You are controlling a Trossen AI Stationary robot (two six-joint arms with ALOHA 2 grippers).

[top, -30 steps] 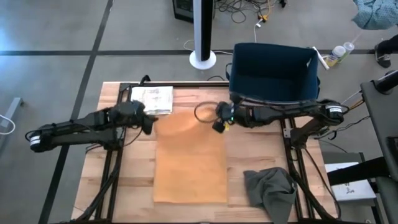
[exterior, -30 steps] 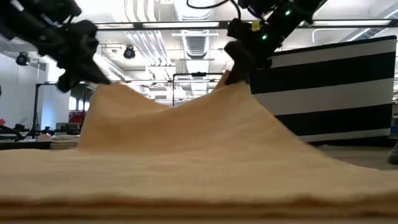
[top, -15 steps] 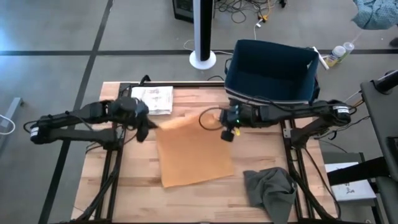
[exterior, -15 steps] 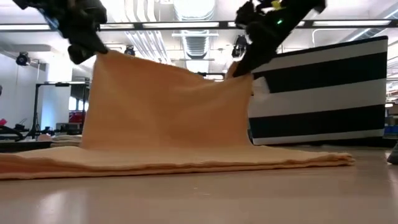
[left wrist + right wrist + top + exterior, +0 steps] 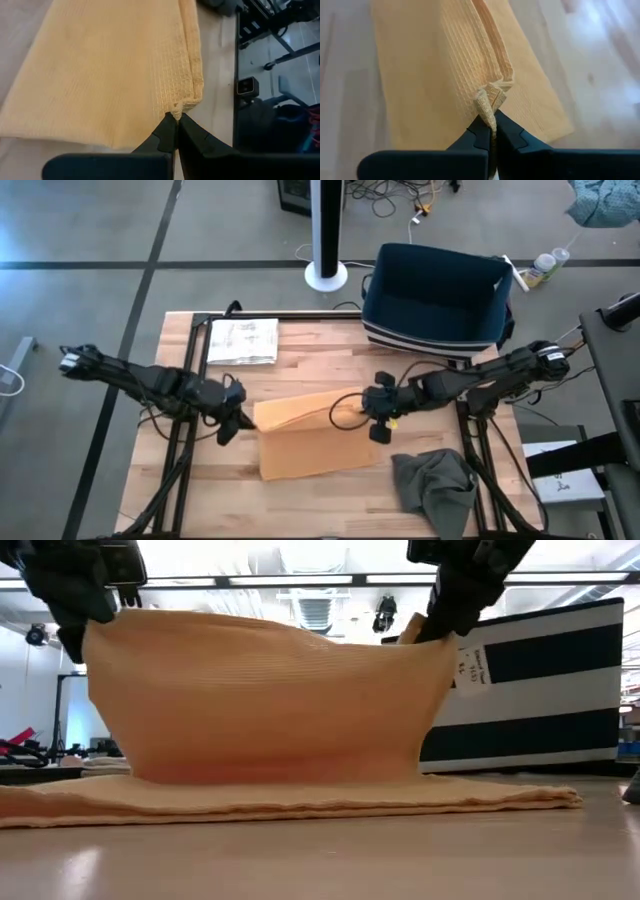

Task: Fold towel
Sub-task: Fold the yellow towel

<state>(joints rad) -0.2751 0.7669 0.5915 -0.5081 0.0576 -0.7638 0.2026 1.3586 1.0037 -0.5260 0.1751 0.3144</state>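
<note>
The setting was a robotics lab or workshop rather than a home; the wooden table (image 5: pixel 300 345) stood on a bare grey concrete floor (image 5: pixel 90 240) marked with dark lines; loose cables (image 5: pixel 395 195) trailed across that floor near a white pillar base (image 5: pixel 326 275); in the low view, long strip lights (image 5: pixel 290 580) and exposed ducting (image 5: pixel 315 610) ran along an industrial ceiling; metal stands and equipment (image 5: pixel 60 715) filled the open hall behind.
</note>
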